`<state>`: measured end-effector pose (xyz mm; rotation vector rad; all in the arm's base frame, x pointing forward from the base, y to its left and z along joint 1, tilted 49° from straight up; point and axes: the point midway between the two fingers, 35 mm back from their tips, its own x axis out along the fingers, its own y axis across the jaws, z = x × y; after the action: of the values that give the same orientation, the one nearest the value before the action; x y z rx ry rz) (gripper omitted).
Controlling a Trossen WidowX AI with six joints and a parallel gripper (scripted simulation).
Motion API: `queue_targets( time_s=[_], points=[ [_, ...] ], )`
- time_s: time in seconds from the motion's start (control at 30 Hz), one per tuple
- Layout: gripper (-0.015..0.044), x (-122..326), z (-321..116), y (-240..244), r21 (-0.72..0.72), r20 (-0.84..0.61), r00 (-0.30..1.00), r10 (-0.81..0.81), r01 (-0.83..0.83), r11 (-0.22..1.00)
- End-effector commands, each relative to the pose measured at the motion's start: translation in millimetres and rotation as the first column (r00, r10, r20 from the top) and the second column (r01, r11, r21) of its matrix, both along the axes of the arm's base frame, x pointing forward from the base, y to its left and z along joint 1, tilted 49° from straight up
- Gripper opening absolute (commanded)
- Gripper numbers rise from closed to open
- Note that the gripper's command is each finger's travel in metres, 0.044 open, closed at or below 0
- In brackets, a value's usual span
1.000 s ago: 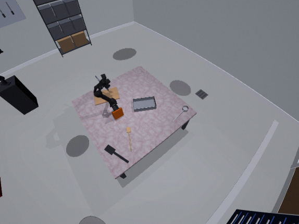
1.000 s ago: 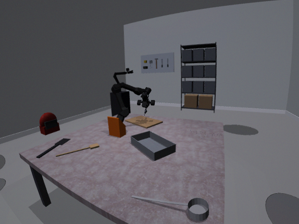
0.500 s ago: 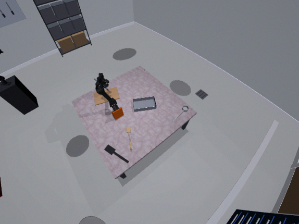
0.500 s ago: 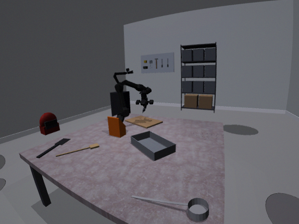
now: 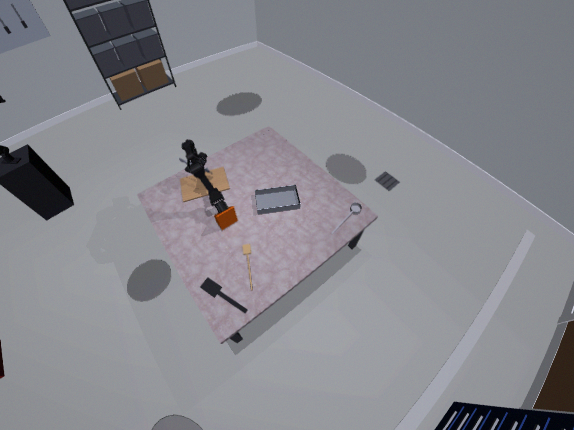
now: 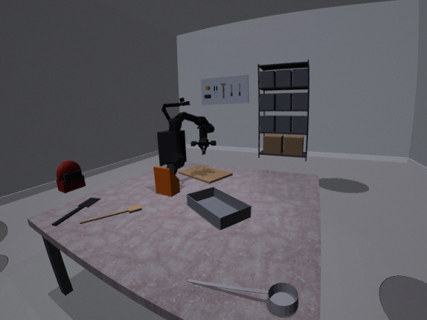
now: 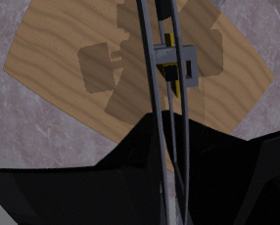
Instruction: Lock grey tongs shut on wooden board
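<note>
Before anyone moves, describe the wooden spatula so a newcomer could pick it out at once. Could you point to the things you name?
Find the pinkish table (image 5: 300, 250) (image 6: 283, 245). Beyond the roasting tin (image 5: 277, 200) (image 6: 219, 211), near the black spatula (image 5: 231, 300) (image 6: 76, 211), lies the wooden spatula (image 5: 249, 270) (image 6: 111, 215). It is pale tan, thin-handled and smaller-headed than its black neighbour.
</note>
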<state>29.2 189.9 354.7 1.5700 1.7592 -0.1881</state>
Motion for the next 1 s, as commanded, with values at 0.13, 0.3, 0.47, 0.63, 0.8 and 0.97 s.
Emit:
queue_targets(
  time_s=[0.13,0.3,0.47,0.63,0.8,0.97],
  points=[
    [-0.0150,-0.4,0.6,-5.0,-0.028,0.028,1.000,0.005,-0.004,1.000],
    [-0.0150,-0.1,-0.2,-3.6,-0.028,0.028,1.000,0.005,-0.004,1.000],
    [-0.0150,1.2,-3.8,2.7,-0.028,0.028,1.000,0.005,-0.004,1.000],
    [-0.0150,2.5,-8.0,9.8,-0.028,0.028,1.000,0.005,-0.004,1.000],
    [-0.0150,3.6,-12.3,16.7,-0.028,0.028,1.000,0.005,-0.005,1.000],
    [-0.0150,4.5,-16.9,23.5,-0.028,0.028,1.000,0.005,-0.005,1.000]
  ],
)
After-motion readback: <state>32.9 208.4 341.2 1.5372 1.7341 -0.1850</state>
